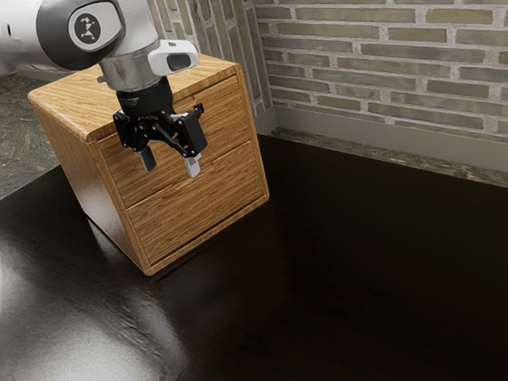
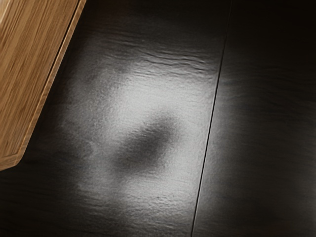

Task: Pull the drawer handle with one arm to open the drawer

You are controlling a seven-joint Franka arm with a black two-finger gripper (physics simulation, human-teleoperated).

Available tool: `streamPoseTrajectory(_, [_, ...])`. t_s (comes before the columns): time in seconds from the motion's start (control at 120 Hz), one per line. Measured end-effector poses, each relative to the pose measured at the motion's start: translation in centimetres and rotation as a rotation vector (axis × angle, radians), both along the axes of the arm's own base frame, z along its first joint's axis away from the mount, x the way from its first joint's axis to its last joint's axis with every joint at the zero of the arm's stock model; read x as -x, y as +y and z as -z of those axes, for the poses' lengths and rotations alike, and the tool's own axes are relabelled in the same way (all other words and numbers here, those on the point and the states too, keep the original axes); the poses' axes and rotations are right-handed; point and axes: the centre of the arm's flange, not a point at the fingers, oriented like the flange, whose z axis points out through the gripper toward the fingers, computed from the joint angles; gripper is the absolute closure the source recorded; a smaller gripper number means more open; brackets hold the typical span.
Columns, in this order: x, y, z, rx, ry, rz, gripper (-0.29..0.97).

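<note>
While gripper [image 1: 171, 165] hangs open, drawer [image 1: 228, 119] shut

free: tabletop [image 1: 357, 278] before cabinet [image 1: 198, 206] | obstacle: cabinet, brick wall [image 1: 381, 55]

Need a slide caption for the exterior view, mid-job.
Open tool hangs before the shut upper drawer of a wooden cabinet on a dark table.

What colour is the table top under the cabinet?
Glossy near-black table, best in the exterior view.
</note>
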Motion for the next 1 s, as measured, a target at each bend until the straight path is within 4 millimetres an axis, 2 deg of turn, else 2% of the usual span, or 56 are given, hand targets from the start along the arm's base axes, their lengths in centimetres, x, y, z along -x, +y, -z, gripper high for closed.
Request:
streamPoseTrajectory(0.208, [0.1,0.6,-0.1,0.018,-0.005,-0.005,0.00])
streamPoseTrajectory(0.258, [2.3,1.0,-5.0,0.015,-0.099,-0.015,0.00])
streamPoseTrajectory(0.333, [4.6,2.0,-9.7,0.005,-0.196,-0.031,0.00])
streamPoseTrajectory(0.392, [5.4,2.9,-11.4,0.008,-0.240,-0.022,0.00])
streamPoseTrajectory(0.483, [5.7,4.2,-12.3,0.029,-0.284,-0.002,0.00])
streamPoseTrajectory(0.583, [5.4,5.6,-11.9,0.025,-0.305,0.047,0.00])
streamPoseTrajectory(0.667, [3.9,6.2,-10.1,0.021,-0.280,0.093,0.00])
streamPoseTrajectory(0.717, [3.3,5.2,-9.5,0.019,-0.264,0.140,0.00])
streamPoseTrajectory(0.8, [2.4,2.0,-8.7,0.019,-0.246,0.239,0.00])
streamPoseTrajectory(0.883, [1.5,-0.6,-7.0,0.024,-0.221,0.320,0.00])
streamPoseTrajectory(0.942, [1.2,-1.3,-6.6,0.021,-0.217,0.350,0.00])
streamPoseTrajectory(1.0, [1.1,-1.0,-6.4,0.001,-0.219,0.362,0.00])
